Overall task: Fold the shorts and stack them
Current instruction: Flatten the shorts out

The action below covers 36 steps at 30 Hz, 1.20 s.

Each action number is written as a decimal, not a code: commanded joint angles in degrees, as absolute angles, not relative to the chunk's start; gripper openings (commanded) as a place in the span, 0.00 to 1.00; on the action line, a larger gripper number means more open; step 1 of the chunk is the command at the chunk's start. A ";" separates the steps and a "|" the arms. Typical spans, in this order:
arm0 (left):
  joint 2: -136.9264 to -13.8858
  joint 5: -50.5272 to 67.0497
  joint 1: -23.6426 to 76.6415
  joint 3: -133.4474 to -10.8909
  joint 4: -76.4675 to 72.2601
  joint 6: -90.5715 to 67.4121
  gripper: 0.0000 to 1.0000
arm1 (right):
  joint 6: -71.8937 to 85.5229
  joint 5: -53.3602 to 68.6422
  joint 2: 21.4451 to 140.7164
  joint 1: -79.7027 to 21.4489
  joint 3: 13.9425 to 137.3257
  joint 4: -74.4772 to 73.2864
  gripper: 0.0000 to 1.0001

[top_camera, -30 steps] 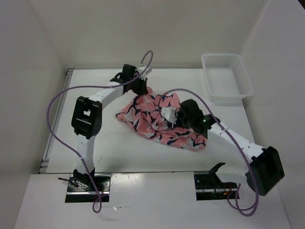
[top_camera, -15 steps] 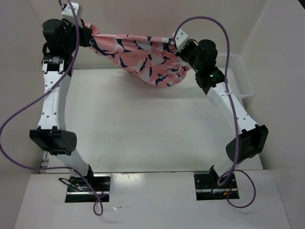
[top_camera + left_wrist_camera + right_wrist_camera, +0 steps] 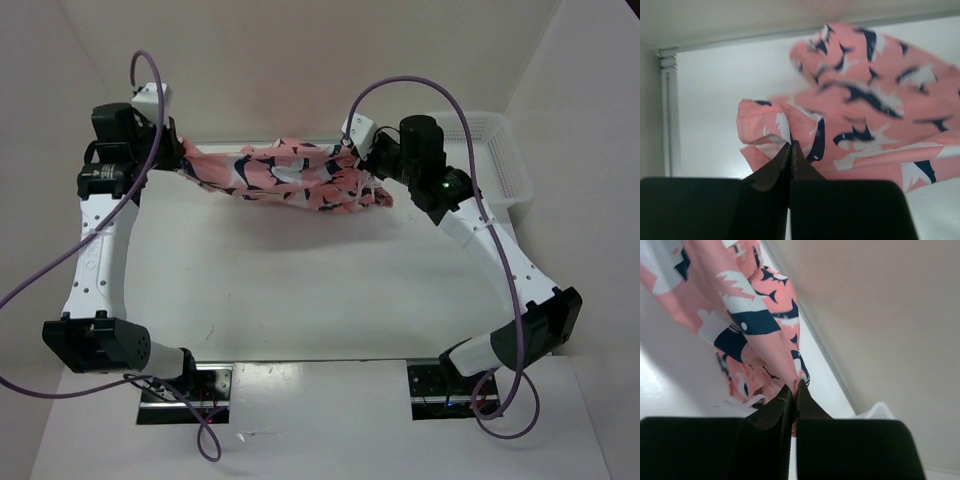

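Observation:
The salmon-pink shorts [image 3: 285,175] with navy-and-white whale shapes hang stretched between my two grippers above the far part of the table. My left gripper [image 3: 183,160] is shut on the cloth's left end; the left wrist view shows its jaws pinched on a fold of the shorts [image 3: 860,115]. My right gripper [image 3: 358,160] is shut on the right end; in the right wrist view the shorts [image 3: 747,325] drape down from its closed jaws. The middle of the cloth sags and bunches well above the table.
A white perforated basket [image 3: 497,160] stands at the far right, partly behind my right arm. The white table [image 3: 300,290] is bounded by walls at the back and both sides. A corner of the basket shows in the right wrist view [image 3: 880,411].
One second ago the shorts lay crumpled on the table under both grippers. Both arms lifted them high and stretched them apart. Since then both grippers have come lower and the cloth has bunched.

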<state>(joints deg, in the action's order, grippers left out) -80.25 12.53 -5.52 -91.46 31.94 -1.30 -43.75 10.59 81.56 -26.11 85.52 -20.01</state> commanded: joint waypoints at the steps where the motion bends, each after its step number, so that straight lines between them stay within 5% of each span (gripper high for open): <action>1: -75.67 5.11 -7.56 -103.16 27.42 0.00 0.00 | -38.59 13.70 77.87 -25.93 95.15 -22.92 0.00; 12: -79.27 1.04 -8.09 -133.04 32.96 0.00 0.00 | -23.74 23.91 71.10 -25.93 105.47 -29.45 0.00; 22: -86.65 10.89 -8.09 -124.37 29.27 0.00 0.00 | -13.54 11.46 70.66 -25.93 86.15 -12.15 0.00; 33: -113.88 5.89 -2.64 -130.59 27.95 0.00 0.00 | -6.60 -0.78 86.53 -21.01 76.99 2.28 0.00; 34: -118.95 5.28 -2.64 -132.69 27.95 0.00 0.00 | -6.59 -1.49 88.66 -19.70 78.30 2.89 0.02; 36: -127.21 2.82 -1.41 -141.38 27.95 0.00 0.01 | -3.71 -4.21 96.36 -16.98 82.32 3.52 0.22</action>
<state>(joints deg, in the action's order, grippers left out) -121.01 9.15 -1.50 -132.55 32.16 -1.58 -7.42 3.79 89.30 -21.17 77.30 -2.42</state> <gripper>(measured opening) 0.008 0.176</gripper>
